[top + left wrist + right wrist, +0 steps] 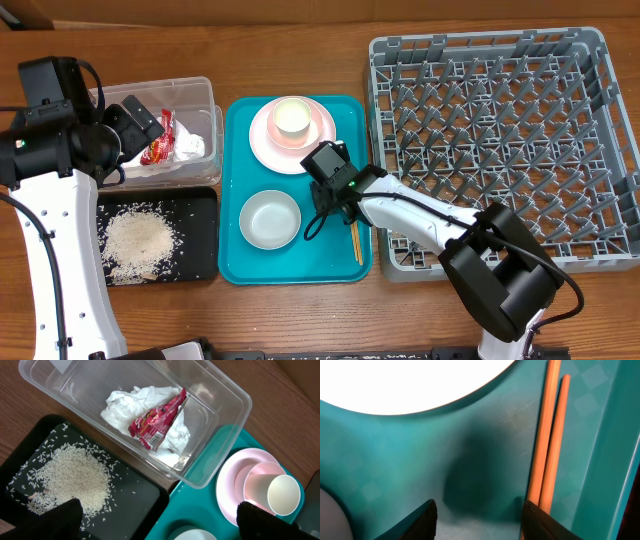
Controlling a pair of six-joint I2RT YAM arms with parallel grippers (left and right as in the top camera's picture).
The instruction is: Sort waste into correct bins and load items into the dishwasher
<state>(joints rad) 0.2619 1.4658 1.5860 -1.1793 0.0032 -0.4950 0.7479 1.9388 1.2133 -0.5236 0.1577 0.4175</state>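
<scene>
Two chopsticks (546,435) lie lengthwise beside my right gripper (479,521), just outside the gap; jaws apart, empty

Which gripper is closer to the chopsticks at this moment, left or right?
Right. The right gripper is low over the teal tray, with the chopsticks just at one of its fingers. The left gripper is far off, above the clear tub and black tray.

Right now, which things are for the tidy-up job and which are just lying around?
For the job: napkin, red wrapper, rice, clear tub, black tray, pink plate, cup, bowl, chopsticks, dish rack.
Just there: teal tray, wooden table.
</scene>
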